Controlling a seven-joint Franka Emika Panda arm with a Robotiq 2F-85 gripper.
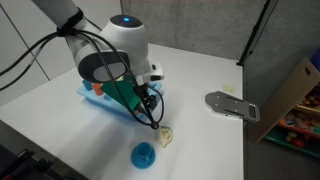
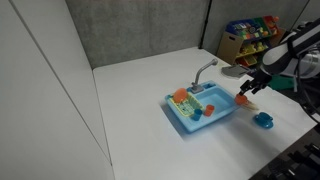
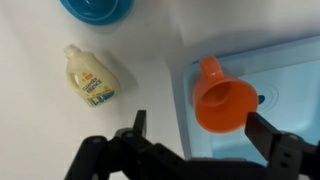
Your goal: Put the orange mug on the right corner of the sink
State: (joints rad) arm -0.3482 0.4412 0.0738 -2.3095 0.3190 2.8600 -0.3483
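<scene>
Wrist view: spotted tiny orange plastic toy mug (image 3: 222, 98) sitting at a corner of the light blue plastic toy sink (image 3: 295, 60), seemingly just inside its rim, beneath the black gripper (image 3: 197, 118), jaws spread wide and pinching nothing. Judged light, stiff and slick; probably best pinched gently across the round wall.

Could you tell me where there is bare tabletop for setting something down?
The broad white table on the sink's side away from the gripper is bare. It is crowded beyond the sink's other end, where the small bottle and blue saucer lie beside the open gripper, with the orange mug at the sink's corner.
</scene>
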